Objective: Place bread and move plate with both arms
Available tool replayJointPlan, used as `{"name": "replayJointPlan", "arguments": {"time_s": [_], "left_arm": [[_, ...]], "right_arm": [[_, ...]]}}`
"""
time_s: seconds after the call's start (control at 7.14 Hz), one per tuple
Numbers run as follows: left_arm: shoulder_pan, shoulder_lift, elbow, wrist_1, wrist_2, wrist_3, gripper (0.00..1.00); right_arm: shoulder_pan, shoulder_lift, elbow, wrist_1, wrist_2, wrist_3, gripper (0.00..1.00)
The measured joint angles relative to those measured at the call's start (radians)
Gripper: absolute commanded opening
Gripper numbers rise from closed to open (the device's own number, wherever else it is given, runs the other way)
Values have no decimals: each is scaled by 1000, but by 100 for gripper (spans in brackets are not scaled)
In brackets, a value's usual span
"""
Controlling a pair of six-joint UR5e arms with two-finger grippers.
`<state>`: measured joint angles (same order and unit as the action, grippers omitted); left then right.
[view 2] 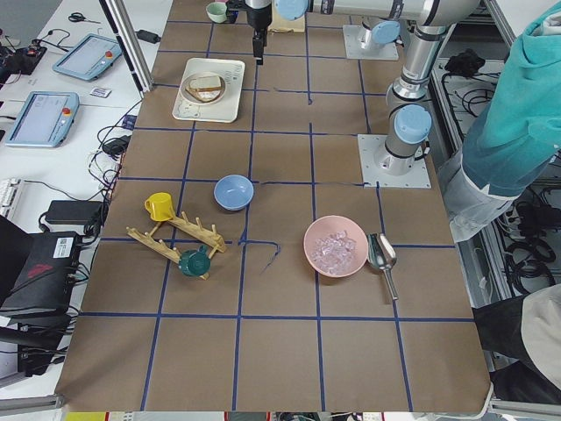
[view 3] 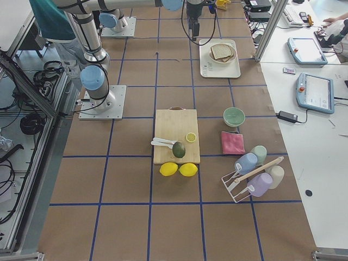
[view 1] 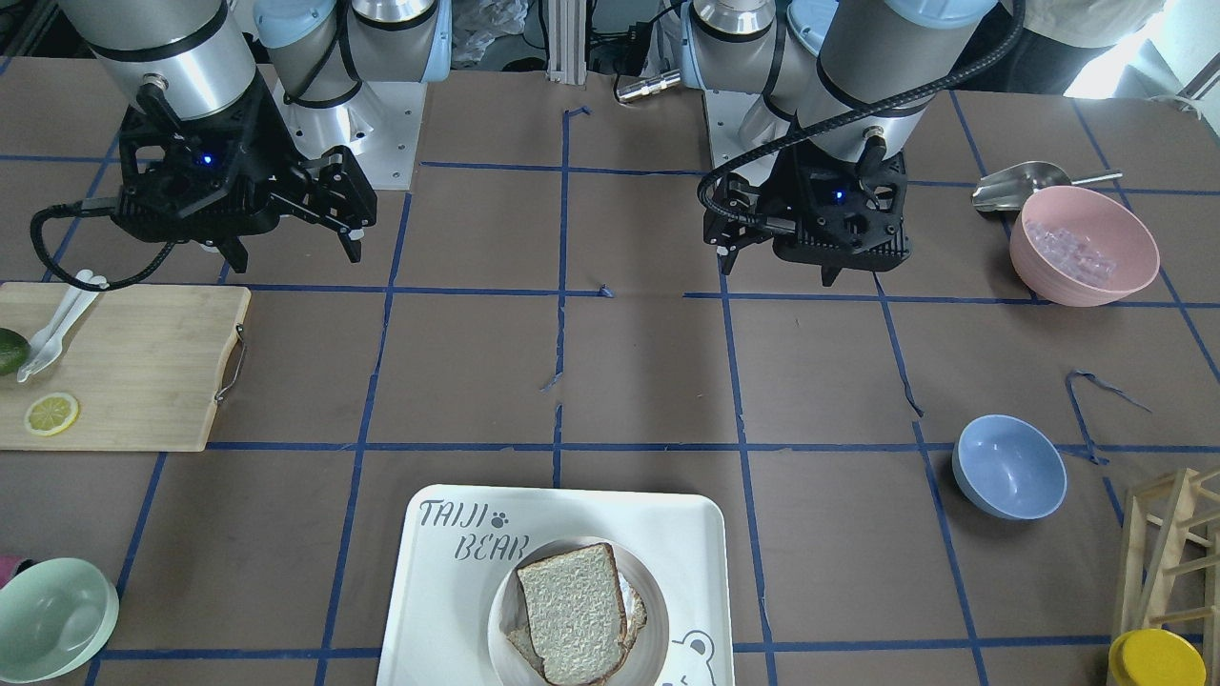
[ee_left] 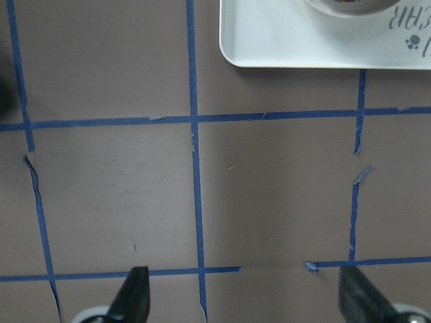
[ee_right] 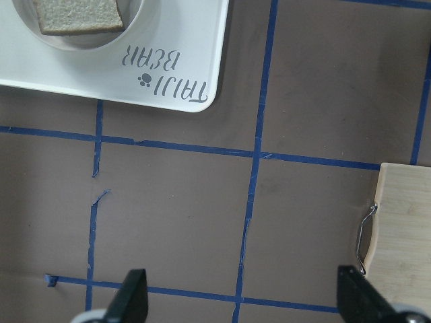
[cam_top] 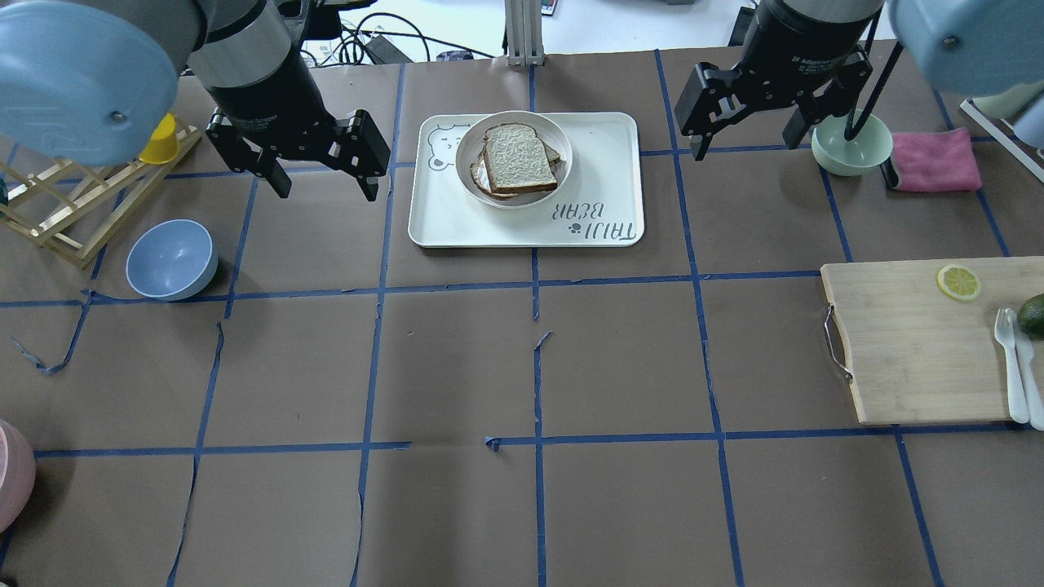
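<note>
The pale bread [cam_top: 516, 156] lies on top of a darker slice on the small round white plate [cam_top: 468, 145], which stands on the white "TAIJI BEAR" tray [cam_top: 489, 224] at the table's far middle. In the front-facing view the bread [view 1: 572, 610] and plate [view 1: 500, 624] are at the bottom. My left gripper [cam_top: 324, 191] hovers open and empty to the left of the tray. My right gripper [cam_top: 744, 145] hovers open and empty to its right. The left wrist view shows open fingertips [ee_left: 135, 289] over bare table. The right wrist view shows the bread [ee_right: 77, 15].
A wooden cutting board [cam_top: 913, 342] with a lemon slice [cam_top: 958, 282], avocado and white fork is at the right. A green bowl [cam_top: 851, 145] and pink cloth [cam_top: 934, 159] are behind my right gripper. A blue bowl [cam_top: 171, 259] and wooden rack [cam_top: 57, 212] stand at the left.
</note>
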<state>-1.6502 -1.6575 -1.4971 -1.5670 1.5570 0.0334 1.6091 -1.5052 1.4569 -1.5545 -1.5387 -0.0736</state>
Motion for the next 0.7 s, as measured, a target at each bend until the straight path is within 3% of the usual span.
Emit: {"name": "replayJointPlan", "arguments": {"time_s": [0.7], "left_arm": [[-2, -2, 3, 30, 7, 7, 100]], "right_arm": [[0, -1, 0, 0, 0, 0, 100]]}}
